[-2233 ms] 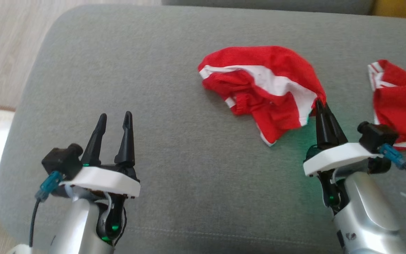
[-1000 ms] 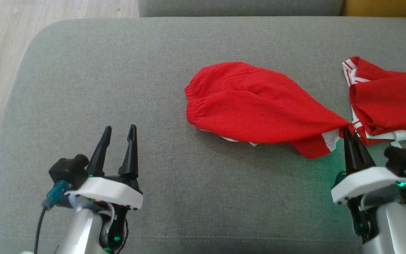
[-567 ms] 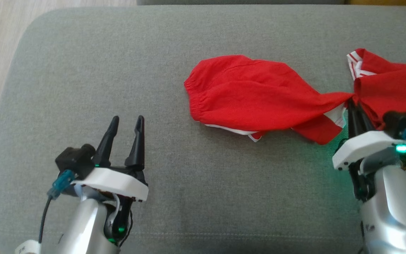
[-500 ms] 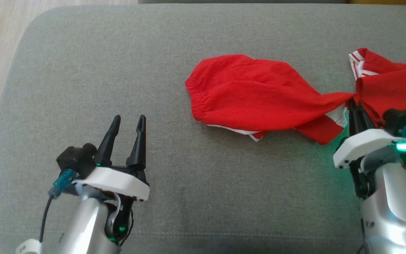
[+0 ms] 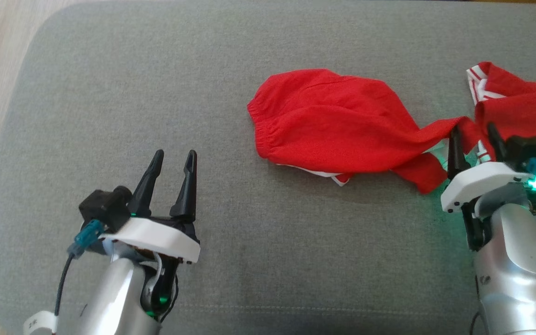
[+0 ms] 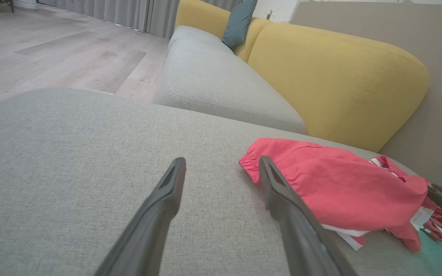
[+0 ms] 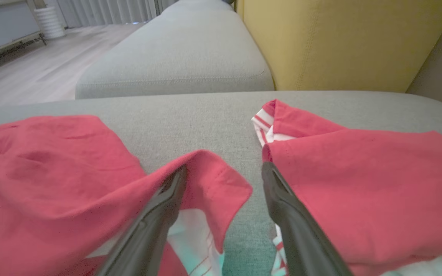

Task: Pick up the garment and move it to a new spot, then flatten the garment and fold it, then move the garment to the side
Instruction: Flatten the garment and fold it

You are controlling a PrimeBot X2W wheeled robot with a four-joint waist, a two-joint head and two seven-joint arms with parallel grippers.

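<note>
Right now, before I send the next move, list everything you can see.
red garment: one, red with white trim, crumpled mid-cushion, one corner stretched rightward
second garment: one, red and white, cushion's right side
grey cushion: one, grey, under both garments
sofa back: one, yellow, behind the cushion
pillow: one, teal, against the sofa back
floor: one, pale wood, beyond the cushion
left tool: one, dark fingers, open over bare cushion
right tool: one, dark fingers, open at the red garment's corner
</note>
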